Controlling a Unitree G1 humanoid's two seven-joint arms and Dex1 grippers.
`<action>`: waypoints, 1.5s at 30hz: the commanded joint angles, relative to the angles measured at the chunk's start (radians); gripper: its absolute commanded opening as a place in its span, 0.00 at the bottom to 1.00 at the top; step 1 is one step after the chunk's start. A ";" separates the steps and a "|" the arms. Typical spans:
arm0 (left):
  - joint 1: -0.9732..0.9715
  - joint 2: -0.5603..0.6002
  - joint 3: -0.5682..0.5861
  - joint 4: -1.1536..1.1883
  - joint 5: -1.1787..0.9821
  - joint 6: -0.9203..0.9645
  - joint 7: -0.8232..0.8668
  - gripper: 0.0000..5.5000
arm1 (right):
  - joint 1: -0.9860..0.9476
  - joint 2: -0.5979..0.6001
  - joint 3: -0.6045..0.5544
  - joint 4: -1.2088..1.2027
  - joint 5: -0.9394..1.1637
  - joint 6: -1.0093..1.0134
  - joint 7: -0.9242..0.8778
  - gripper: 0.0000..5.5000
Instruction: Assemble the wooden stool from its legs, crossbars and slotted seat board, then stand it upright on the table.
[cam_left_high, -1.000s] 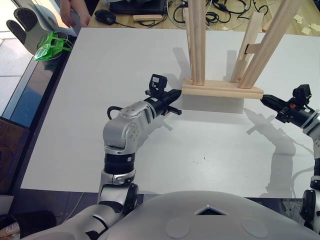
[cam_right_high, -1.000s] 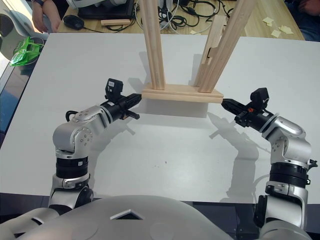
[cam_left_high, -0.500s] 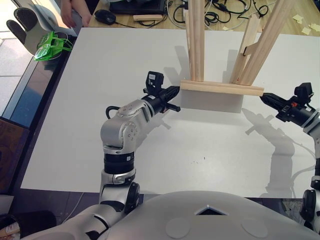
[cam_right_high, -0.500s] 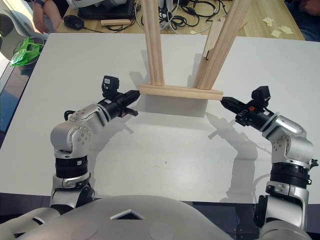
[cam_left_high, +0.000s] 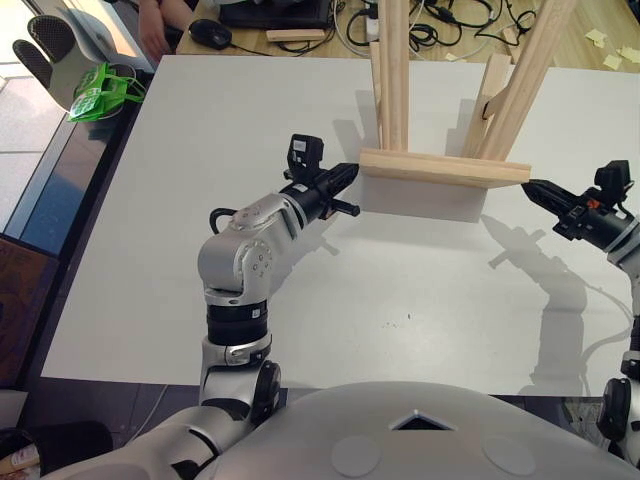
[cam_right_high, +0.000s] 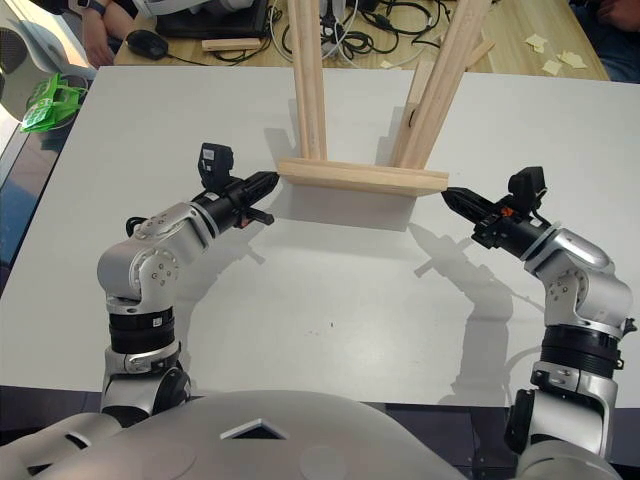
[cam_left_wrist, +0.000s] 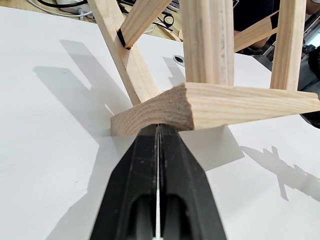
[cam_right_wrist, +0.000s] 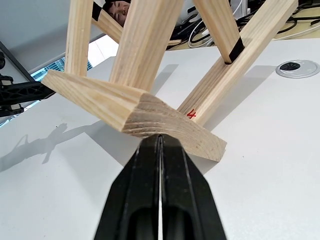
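Change vs. 1.0 s ago: both claws have gone up and away from the robot. The seat board (cam_left_high: 440, 168) has gone with them, its near long edge lifted higher. The table (cam_left_high: 400, 300) and the items behind it are unshifted.

Task item: 1 stool (cam_left_high: 392, 90), assembled and upside down at the far-centre of the table. The seat board is lowest and tipped. Its far edge is on the table and its near edge is raised, with shadow beneath.

Count:
- Seat board: 1.
- Legs (cam_right_high: 450, 70): 4 in the head views, all pointing up. 2 stand close together toward the left end, 2 toward the right end.
- Crossbars (cam_left_wrist: 145, 15): 2 seen in the left wrist view, joining legs higher up. Total cannot be told.

Left claw (cam_left_high: 350, 172): at the board's left end. Fingers (cam_left_wrist: 142, 175) are pressed together and hold nothing. The tip is wedged under the board's near corner, touching the wood.

Right claw (cam_left_high: 533, 185): at the board's right end. Fingers (cam_right_wrist: 140, 185) are also closed flat together and grip nothing. The tip is against the underside of that corner.

Other items beyond or beside the table's far-left corner:
- 1 computer mouse (cam_left_high: 210, 33).
- 1 loose wood piece (cam_left_high: 295, 35).
- 1 green item (cam_left_high: 100, 90).
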 joint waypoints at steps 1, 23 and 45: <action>-0.035 -0.076 -0.069 -0.020 -0.097 0.018 -0.050 0.01 | -0.035 0.052 0.059 -0.056 0.049 0.014 0.040 0.00; -0.040 -0.084 -0.061 -0.045 -0.123 0.036 -0.042 0.01 | -0.023 0.058 0.042 -0.081 0.093 0.048 0.026 0.00; 0.037 0.025 -0.015 -0.198 -0.185 0.152 -0.083 0.01 | 0.148 0.065 -0.004 -0.318 0.214 0.172 -0.019 0.00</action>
